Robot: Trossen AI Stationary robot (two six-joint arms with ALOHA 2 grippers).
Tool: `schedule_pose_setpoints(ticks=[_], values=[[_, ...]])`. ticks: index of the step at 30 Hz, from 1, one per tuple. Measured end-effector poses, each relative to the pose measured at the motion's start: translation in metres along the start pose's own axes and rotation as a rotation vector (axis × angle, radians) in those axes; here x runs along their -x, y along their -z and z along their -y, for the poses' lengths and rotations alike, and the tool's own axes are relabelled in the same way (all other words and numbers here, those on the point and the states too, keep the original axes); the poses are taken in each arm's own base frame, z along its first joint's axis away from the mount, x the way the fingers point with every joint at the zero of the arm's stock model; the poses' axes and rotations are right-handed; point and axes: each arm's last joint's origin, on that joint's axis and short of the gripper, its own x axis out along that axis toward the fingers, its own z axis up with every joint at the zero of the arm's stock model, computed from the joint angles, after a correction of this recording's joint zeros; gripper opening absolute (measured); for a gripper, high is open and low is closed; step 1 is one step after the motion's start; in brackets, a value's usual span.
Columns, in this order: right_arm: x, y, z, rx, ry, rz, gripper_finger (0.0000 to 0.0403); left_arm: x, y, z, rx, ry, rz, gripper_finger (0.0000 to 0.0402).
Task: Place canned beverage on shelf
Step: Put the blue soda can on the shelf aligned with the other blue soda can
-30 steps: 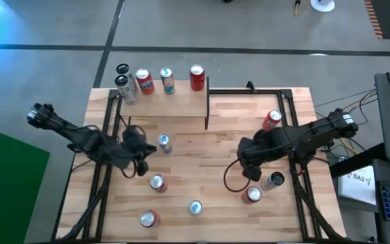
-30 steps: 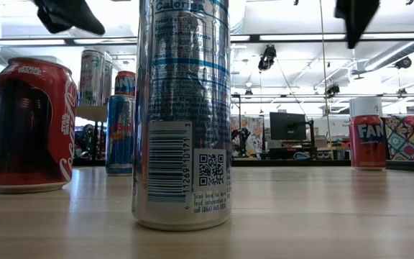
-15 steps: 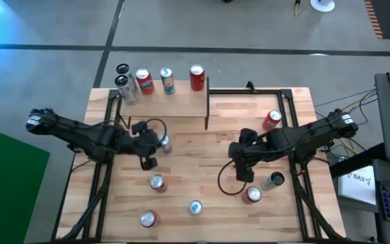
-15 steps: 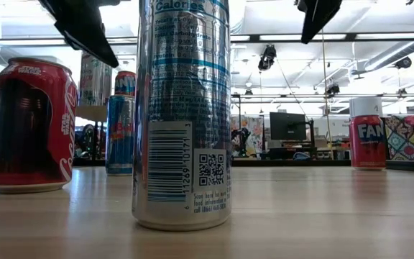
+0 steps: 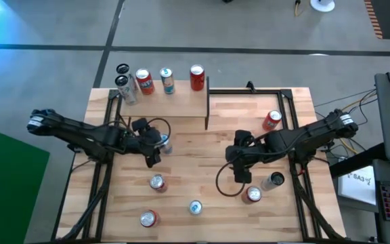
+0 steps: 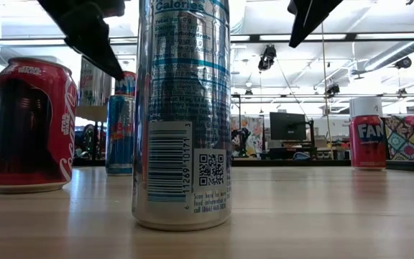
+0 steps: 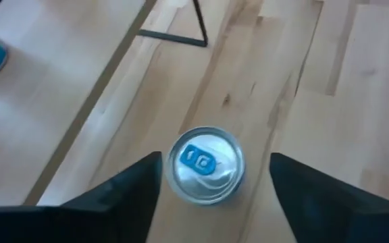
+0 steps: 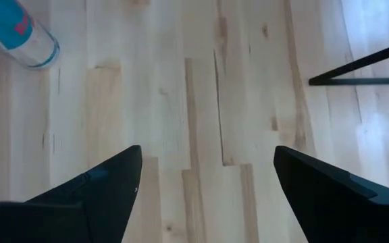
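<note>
Fingers of the left gripper (image 7: 208, 185) stand apart, flanking the round silver top of a blue-tabbed can (image 7: 205, 164) upright on the planked wooden desk (image 5: 202, 156), just before the pale wooden shelf (image 5: 171, 103). Right gripper (image 8: 206, 179) fingers spread over bare boards.

One camera hangs overhead, looking straight down on the table (image 5: 202, 163). Another sits at tabletop level, close behind a silver can (image 6: 182, 108), probably near the front edge. Both wrist cameras face down.
</note>
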Motion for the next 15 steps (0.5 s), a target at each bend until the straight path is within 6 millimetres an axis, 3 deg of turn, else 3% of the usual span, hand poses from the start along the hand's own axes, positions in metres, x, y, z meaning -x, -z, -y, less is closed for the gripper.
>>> schedule_pose_setpoints(ticks=[5,15], values=[[-0.006,0.003,-0.001,0.002,0.003,-0.009,0.0325,-0.010,-0.002,0.001,0.001,-0.019,-0.020,0.0292],[-0.009,0.004,-0.001,0.002,0.002,-0.009,0.0325,-0.030,0.008,-0.001,0.016,-0.046,-0.062,0.0294]])
